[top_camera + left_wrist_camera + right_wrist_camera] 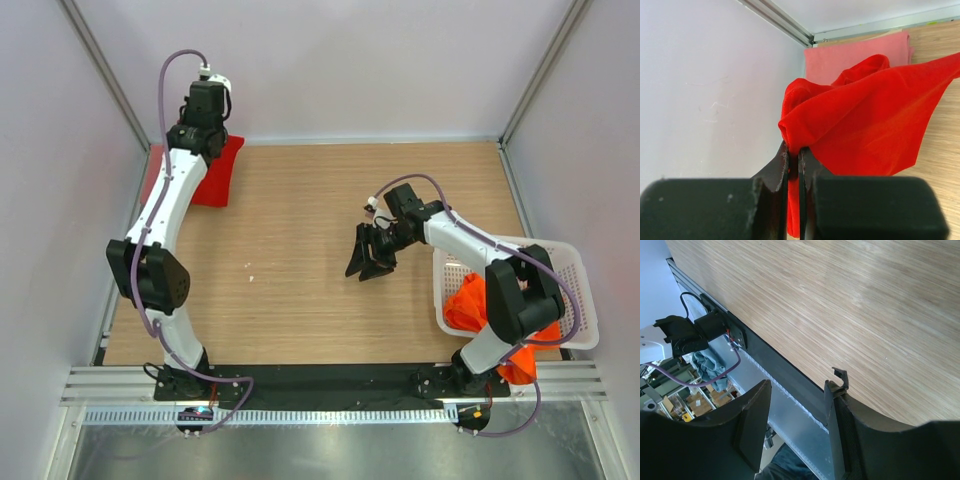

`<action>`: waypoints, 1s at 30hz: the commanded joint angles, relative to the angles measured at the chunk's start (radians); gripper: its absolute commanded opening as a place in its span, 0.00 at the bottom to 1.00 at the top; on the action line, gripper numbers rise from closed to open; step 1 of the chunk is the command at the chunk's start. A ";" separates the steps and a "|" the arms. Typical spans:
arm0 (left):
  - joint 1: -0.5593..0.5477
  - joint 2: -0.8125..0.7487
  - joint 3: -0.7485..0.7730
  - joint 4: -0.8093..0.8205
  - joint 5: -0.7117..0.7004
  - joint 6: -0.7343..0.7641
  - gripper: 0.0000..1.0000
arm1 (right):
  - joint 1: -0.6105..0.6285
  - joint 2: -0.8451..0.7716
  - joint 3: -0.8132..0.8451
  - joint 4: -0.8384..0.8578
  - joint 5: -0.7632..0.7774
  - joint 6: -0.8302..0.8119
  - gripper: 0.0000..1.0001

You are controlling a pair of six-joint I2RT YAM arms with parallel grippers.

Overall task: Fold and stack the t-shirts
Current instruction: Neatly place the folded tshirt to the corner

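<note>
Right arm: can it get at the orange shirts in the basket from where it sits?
Probably yes. The right claw is open, empty, over the table left of the basket; nothing lies between. The orange shirts sit partly under that arm's own elbow, so it would have to fold back tightly.

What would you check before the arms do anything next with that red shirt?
1. Left fingers gripping the red t-shirt: ok, shut on a bunched fold.
2. Right fingers free to help: ok, open and empty above the table.
3. Red t-shirt folded: not ok, crumpled.
4. Pink t-shirt lying flat in the corner: ok.
5. Orange t-shirts taken out of the basket: not ok, they are inside it.
6. Red t-shirt lined up over the pink one: cannot tell.
</note>
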 commanded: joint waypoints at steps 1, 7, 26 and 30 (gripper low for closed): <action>0.009 -0.002 0.051 0.094 -0.023 0.028 0.00 | 0.003 0.002 0.041 -0.011 -0.006 -0.021 0.54; 0.029 0.016 0.057 0.118 -0.021 0.045 0.00 | 0.004 0.011 0.042 -0.011 0.000 -0.018 0.54; 0.092 0.116 0.135 0.155 0.026 0.033 0.00 | 0.004 0.068 0.062 -0.019 0.006 -0.024 0.54; 0.104 0.151 0.174 0.163 0.026 0.024 0.00 | 0.003 0.077 0.065 -0.019 0.008 -0.026 0.54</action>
